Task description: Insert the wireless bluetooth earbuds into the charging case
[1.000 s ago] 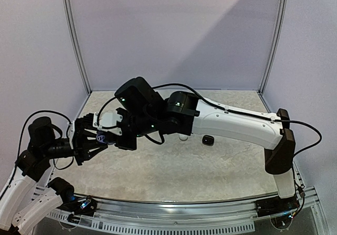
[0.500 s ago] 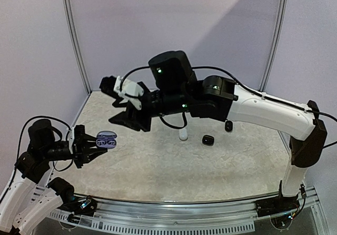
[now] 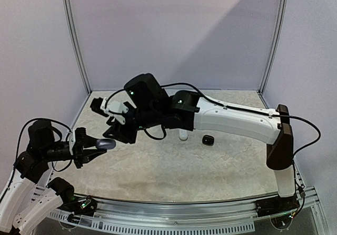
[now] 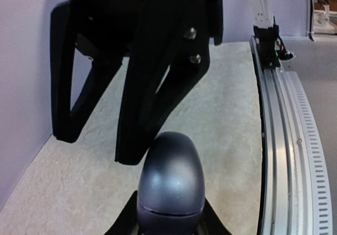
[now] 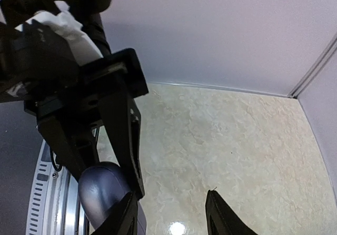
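Right gripper (image 5: 171, 216), jaws partly apart and empty, has come back down over the charging case (image 4: 171, 177), one finger touching or just beside the case's upper end. Left gripper (image 3: 100, 145) is clamped on the case's base, holding it clear of the table (image 3: 174, 169) at the near left. The lid, open half a second ago, is now shut, so the contents are hidden and no further bud can enter until it is reopened. A black case (image 3: 208, 139) and a white case (image 3: 182, 135) sit loose mid-table, overhung by the right arm (image 3: 231, 121).
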`<control>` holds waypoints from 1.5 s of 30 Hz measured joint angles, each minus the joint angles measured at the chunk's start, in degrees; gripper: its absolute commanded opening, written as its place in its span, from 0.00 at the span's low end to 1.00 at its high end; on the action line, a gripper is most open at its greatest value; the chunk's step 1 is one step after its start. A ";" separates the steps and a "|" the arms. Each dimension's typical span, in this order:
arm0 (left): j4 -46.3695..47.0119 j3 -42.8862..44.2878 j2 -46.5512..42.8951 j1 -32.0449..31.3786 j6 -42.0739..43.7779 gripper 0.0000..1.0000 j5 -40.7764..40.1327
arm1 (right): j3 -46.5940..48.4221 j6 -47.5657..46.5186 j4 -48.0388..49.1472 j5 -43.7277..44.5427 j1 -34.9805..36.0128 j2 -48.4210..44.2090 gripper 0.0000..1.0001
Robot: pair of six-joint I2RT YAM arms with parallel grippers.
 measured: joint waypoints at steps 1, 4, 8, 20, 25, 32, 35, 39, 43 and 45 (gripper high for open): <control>-0.33 -0.04 0.02 0.00 -0.50 0.00 0.24 | -0.85 -0.68 0.24 0.17 0.44 -0.17 0.45; -0.52 -0.76 -0.09 -0.07 -1.99 0.00 0.22 | -4.52 -2.75 0.61 0.48 0.68 -2.80 0.48; 2.08 -0.79 -0.13 0.22 -4.48 0.00 -0.48 | -10.08 -3.50 0.00 1.73 0.15 -8.57 0.63; 14.58 -2.43 0.59 1.29 -24.26 0.00 8.22 | -13.81 -0.35 1.55 -12.39 -4.11 -12.22 0.64; 16.96 -2.43 1.11 1.31 -27.65 0.00 9.51 | -12.61 0.46 2.10 -17.53 -3.74 -9.11 0.55; 18.45 -2.45 1.22 1.38 -29.73 0.00 9.49 | -11.67 2.67 3.78 -21.49 -3.69 -6.80 0.38; 18.95 -2.45 1.22 1.40 -30.03 0.00 9.66 | -10.62 3.56 4.22 -22.34 -3.74 -6.27 0.30; 19.50 -2.45 1.20 1.42 -30.97 0.00 9.88 | -9.11 3.96 4.00 -22.75 -3.85 -5.75 0.06; 19.85 -2.45 1.16 1.64 -31.56 0.00 9.77 | -6.40 3.15 1.75 -24.24 -4.28 -4.37 0.00; 19.76 -2.45 1.16 1.68 -31.71 0.33 9.62 | -5.75 2.73 1.01 -24.50 -4.46 -4.02 0.00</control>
